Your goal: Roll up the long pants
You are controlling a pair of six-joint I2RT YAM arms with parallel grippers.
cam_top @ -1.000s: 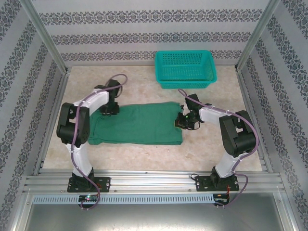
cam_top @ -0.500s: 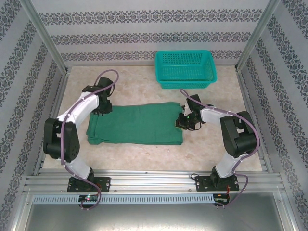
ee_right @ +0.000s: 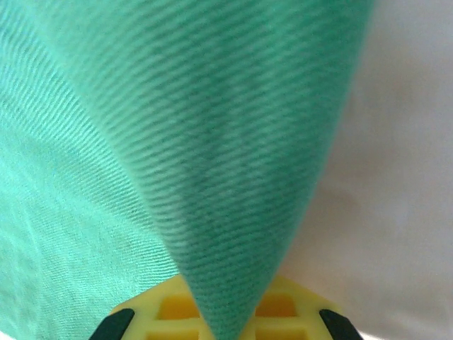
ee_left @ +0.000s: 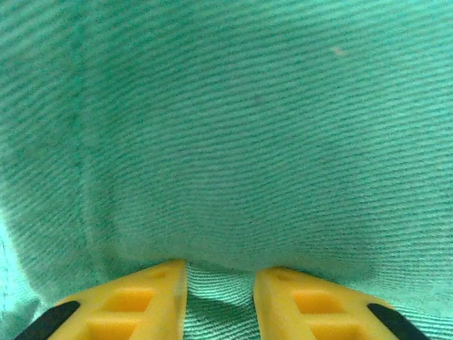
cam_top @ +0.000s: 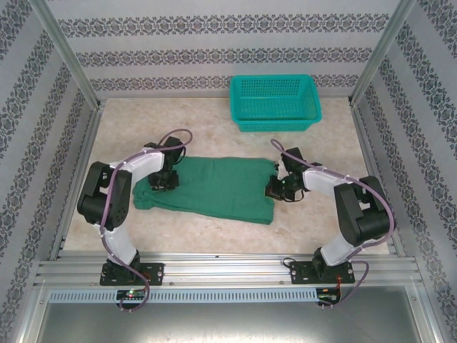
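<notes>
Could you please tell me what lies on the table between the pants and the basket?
Nothing: in the top view, the table between the pants and the basket is bare.

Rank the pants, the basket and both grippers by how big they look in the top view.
1. pants
2. basket
3. left gripper and right gripper: both much smaller and about alike, so not ranked against each other.
</notes>
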